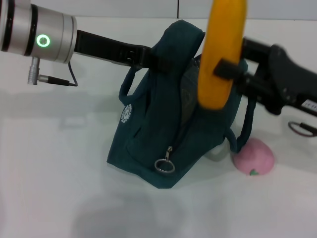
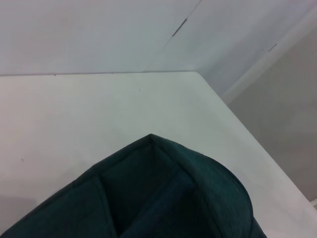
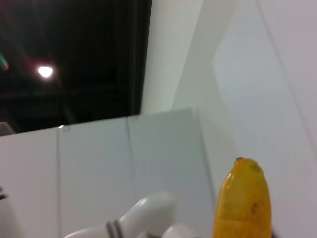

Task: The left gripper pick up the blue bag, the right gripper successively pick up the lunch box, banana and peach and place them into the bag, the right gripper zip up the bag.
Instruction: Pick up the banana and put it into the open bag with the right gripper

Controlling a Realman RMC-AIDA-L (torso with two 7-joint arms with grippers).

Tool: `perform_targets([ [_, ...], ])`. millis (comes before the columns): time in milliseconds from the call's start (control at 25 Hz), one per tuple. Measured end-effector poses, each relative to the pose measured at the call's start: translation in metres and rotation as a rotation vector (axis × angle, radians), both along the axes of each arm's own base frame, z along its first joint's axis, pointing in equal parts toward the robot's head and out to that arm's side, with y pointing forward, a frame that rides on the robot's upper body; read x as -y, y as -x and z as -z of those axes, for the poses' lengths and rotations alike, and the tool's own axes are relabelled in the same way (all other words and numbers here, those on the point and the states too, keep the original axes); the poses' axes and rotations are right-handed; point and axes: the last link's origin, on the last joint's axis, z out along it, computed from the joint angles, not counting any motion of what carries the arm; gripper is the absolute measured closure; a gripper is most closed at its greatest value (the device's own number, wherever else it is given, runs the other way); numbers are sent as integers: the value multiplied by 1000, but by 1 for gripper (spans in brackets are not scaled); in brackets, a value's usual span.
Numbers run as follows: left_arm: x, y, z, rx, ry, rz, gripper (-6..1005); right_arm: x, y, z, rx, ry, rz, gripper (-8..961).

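Banana [image 1: 221, 54] is being held upright by the right gripper [image 1: 232, 72], long axis running twelve to six, fingers clamped across its lower middle. Its lower tip is hanging just above the mouth of the blue bag [image 1: 163, 134], overlapping the opening at the bag's two o'clock side.

Nearest the camera: banana. Zipper pull ring [image 1: 164, 166] is dangling at the bag's front corner, six o'clock, zip undone. At four o'clock from the bag, peach [image 1: 253, 156] is resting on the white table [image 1: 59, 188], just beside the bag's base and touching or nearly touching a hanging handle strap; not yet picked up. A pale object is peeping out between bag and peach at the bag's base; identity cannot be told. Lunch box is not visible outside, so it is judged already inside.

Mid-scene: bag is being propped up, tilted, by the left gripper [image 1: 148, 57], reaching in from ten o'clock and closed on the bag's top edge. Left wrist view is showing only the dark fabric rim [image 2: 163, 188] against the table.

Banana's tip [image 3: 242, 198] is being seen in the right wrist view against the white wall.

Deciding relation: the opening lies behind the banana's lower part and to its left, so a shift to the left and a lowering is judged to be required. Right arm is the nearer one.
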Motion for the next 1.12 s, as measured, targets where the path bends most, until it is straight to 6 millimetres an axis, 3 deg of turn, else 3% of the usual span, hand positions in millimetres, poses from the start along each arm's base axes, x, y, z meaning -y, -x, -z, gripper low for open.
perform_targets([
  [240, 1, -2, 2, -1, 8, 8, 965, -4, -2, -5, -28, -87, 21, 527],
  [560, 1, -10, 4, 21, 20, 21, 965, -11, -6, 11, 41, -123, 62, 527],
  [800, 0, -12, 4, 21, 20, 26, 965, -5, -6, 25, 113, -56, 33, 527],
  [1120, 0, -12, 3, 21, 19, 25, 965, 7, -17, 27, 63, 61, 124, 527],
])
